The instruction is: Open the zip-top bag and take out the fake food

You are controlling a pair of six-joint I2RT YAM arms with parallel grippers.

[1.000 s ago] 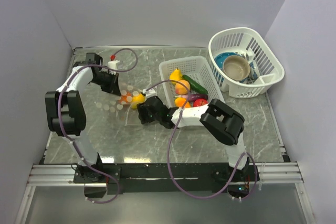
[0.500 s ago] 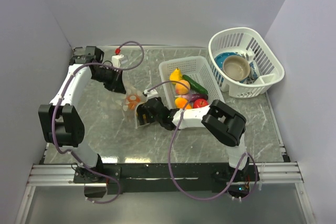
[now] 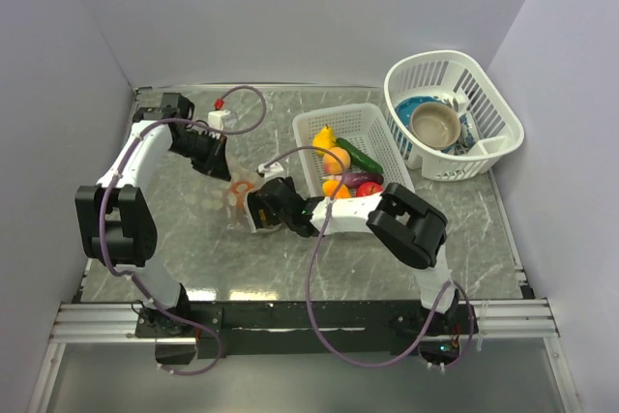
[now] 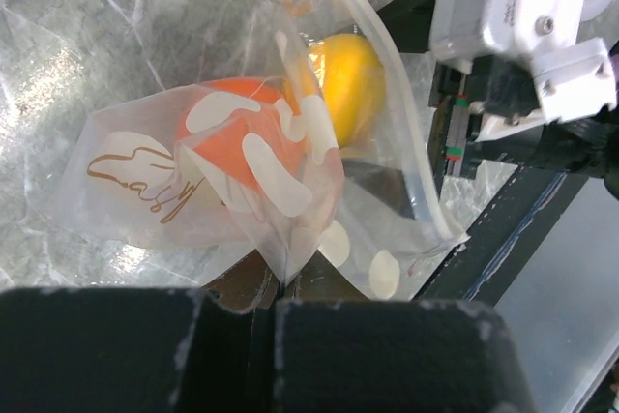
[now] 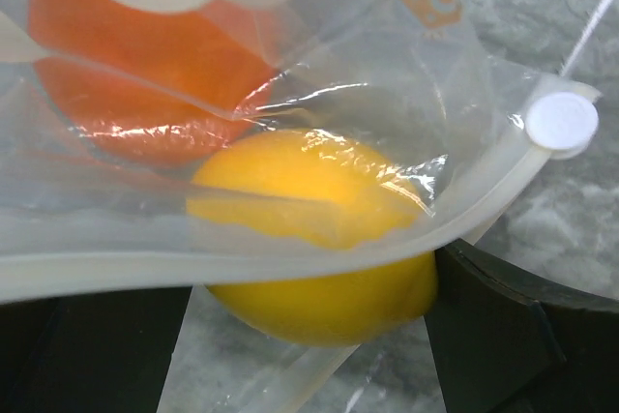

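Marble table [image 4: 97, 7]; zip-top bag [image 4: 290, 191] script (brown) unreadable.

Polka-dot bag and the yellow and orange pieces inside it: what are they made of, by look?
Clear polka-dot zip-top bag: thin soft plastic film, judging by its creases, folds and see-through glare. Yellow toy fruit and orange toy fruit: probably hard glossy plastic, smooth with sharp highlights.

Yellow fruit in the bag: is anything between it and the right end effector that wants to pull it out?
Yes, partly. One zip lip of the zip-top bag drapes across the top of the yellow fruit. Its lower half shows bare at the open mouth, between the fingers of the right end effector.
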